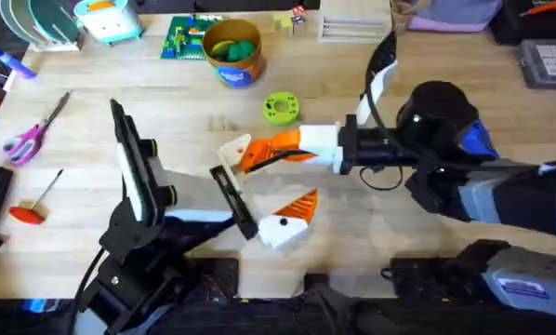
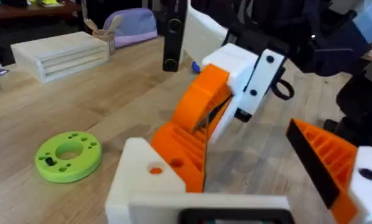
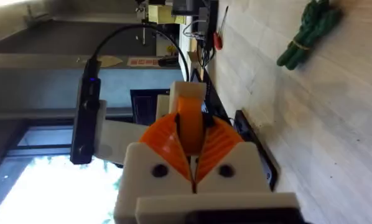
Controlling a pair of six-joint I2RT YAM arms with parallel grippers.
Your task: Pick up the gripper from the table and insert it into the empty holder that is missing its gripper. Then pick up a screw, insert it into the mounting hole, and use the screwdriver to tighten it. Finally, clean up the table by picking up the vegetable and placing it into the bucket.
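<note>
My right gripper [image 1: 271,151] is shut on the orange ribbed gripper [image 2: 187,149] and presses it against the white holder [image 2: 139,180]. The holder is one side of my left gripper [image 1: 259,186], which stands open; its other orange finger [image 2: 329,158] is well apart. The mounting hole [image 2: 155,169] in the holder's face shows orange. In the right wrist view the orange piece [image 3: 189,124] sits clamped between the pads. The dark green vegetable [image 3: 307,31] lies on the table. The orange bucket [image 1: 233,54] stands at the back. A blue shape [image 1: 476,144] behind my right arm may be the screwdriver. The screw is out of view.
A lime-green ring [image 1: 280,107] lies just behind the two grippers. Scissors [image 1: 32,135] and a red-handled tool [image 1: 32,209] lie at the left. White slotted boxes [image 1: 352,23] and toy items line the back edge.
</note>
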